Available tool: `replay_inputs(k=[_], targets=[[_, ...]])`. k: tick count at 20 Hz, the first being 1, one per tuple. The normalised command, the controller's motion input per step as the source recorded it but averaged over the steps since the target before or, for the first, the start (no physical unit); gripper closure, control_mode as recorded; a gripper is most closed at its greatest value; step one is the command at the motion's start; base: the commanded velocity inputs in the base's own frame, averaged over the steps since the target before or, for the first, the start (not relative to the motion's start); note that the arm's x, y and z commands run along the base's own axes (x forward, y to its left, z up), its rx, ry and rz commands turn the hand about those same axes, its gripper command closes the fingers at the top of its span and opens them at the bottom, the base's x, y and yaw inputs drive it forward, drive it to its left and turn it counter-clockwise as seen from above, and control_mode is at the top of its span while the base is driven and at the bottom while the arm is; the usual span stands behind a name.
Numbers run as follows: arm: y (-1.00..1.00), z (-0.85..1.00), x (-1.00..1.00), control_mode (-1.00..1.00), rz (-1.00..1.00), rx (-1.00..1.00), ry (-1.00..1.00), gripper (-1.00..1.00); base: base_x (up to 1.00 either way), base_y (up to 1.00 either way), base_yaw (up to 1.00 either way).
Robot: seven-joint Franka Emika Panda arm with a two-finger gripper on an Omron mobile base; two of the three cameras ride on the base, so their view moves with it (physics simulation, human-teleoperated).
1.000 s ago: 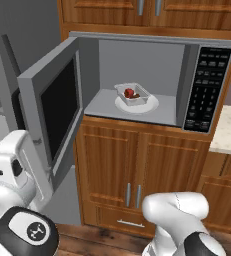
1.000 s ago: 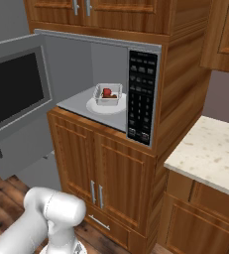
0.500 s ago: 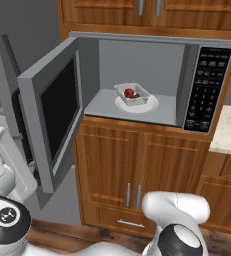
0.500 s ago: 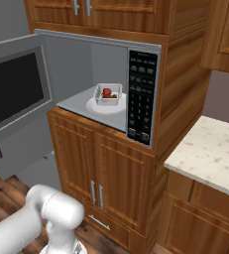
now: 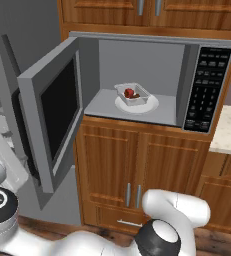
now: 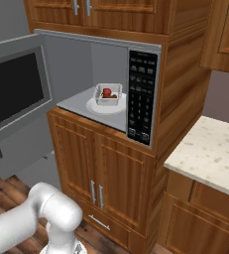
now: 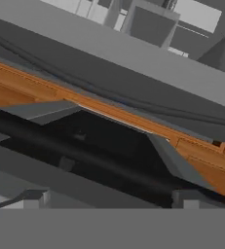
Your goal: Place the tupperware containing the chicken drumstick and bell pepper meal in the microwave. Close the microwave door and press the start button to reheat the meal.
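Sitting on the white turntable (image 5: 151,105) inside the microwave (image 5: 152,80), the tupperware (image 5: 133,93) held the red pepper (image 5: 129,93) and brown drumstick (image 5: 137,96). The door (image 5: 49,120) stood swung open toward 9 o'clock. The keypad (image 6: 141,96) lay at 3 o'clock. I could not tell the gripper's state

Left base view: camera sits behind the arm on its left, facing forward and slightly down at the microwave (image 5: 152,75), near enough to see into its cavity past the open microwave door (image 5: 49,112). Right base view: camera sits behind the arm on its right, angled across the same microwave (image 6: 111,74) and door (image 6: 14,94). Both share the cavity and the wooden cabinets (image 5: 137,165) below. Hand view: very close, rolled, looking along a dark bar (image 7: 84,155).
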Motion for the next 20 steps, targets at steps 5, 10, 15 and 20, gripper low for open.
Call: replay_inputs(k=[5, 10, 15, 20], targets=[[0.21, -0.08, 0.5, -1.0, 0.0, 0.0, 0.0, -1.0, 0.0, 0.0, 0.0], [0.02, -0.03, 0.49, -1.0, -0.02, 0.0, 0.0, -1.0, 0.0, 0.0, 0.0], [-0.03, 0.0, 0.23, -1.0, -0.09, 0.0, -0.02, -1.0, 0.0, 0.0, 0.0], [-0.51, 0.0, 0.0, -1.0, -0.28, 0.0, -0.02, -1.0, 0.0, 0.0, 0.0]])
